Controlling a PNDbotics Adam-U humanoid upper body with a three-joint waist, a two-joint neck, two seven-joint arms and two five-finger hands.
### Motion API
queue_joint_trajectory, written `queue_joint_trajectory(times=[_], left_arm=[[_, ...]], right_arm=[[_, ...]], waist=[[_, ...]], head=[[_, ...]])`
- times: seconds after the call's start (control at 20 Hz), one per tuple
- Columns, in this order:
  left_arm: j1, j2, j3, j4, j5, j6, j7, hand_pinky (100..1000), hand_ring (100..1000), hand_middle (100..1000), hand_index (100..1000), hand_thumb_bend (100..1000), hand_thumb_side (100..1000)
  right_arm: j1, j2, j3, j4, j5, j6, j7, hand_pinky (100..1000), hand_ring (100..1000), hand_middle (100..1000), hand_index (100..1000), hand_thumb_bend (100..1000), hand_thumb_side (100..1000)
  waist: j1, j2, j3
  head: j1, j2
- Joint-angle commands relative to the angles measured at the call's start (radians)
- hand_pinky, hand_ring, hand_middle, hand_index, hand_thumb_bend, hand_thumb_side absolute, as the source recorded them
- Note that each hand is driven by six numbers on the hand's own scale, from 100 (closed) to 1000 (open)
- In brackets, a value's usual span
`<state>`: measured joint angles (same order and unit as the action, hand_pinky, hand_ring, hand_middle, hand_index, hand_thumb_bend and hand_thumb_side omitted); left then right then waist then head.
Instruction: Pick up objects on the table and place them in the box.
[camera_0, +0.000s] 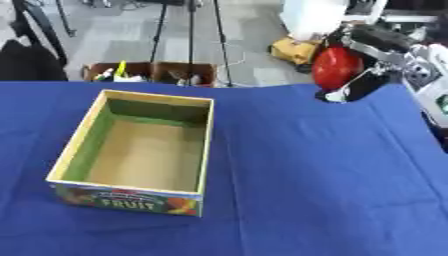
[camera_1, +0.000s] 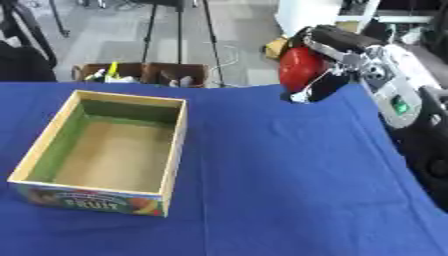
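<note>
Blue cloth covers the table (camera_0: 306, 190), bare between the far right corner and the open wooden box (camera_0: 140, 150), which sits left of centre and looks empty. Above that far right edge the right hand (camera_1: 337, 50) has its fingers curled round a red rounded object (camera_1: 300, 67). It looks smooth, rigid, probably light and slippery, best cradled around its widest part.
</note>
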<state>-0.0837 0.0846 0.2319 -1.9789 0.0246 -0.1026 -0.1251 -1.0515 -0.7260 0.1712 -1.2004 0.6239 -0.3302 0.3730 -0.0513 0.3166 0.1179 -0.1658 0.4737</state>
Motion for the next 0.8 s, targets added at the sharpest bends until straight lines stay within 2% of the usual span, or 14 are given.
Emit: queue_joint_trajectory(times=[0.05, 0.4, 0.8], left_arm=[[-0.011, 0.026, 0.003, -0.021, 0.009, 0.007, 0.003, 353, 399, 455, 579, 100, 868], [-0.019, 0.033, 0.006, -0.021, 0.013, 0.011, 0.006, 354, 400, 456, 579, 100, 867], [-0.033, 0.036, 0.006, -0.021, 0.012, 0.012, 0.003, 354, 399, 456, 579, 100, 868]], right_arm=[[-0.042, -0.001, 0.004, -0.038, -0.034, 0.005, 0.006, 376, 523, 417, 500, 100, 234], [-0.093, 0.048, 0.020, -0.047, -0.053, 0.012, 0.022, 377, 519, 412, 489, 100, 246], [-0.150, 0.120, 0.030, -0.017, -0.038, 0.005, 0.032, 376, 519, 410, 485, 100, 247]], waist=[[-0.004, -0.028, 0.010], [-0.026, -0.034, 0.045], [-0.049, -0.020, 0.082]], head=[[-0.011, 0.004], [-0.031, 0.003], [-0.053, -0.009]])
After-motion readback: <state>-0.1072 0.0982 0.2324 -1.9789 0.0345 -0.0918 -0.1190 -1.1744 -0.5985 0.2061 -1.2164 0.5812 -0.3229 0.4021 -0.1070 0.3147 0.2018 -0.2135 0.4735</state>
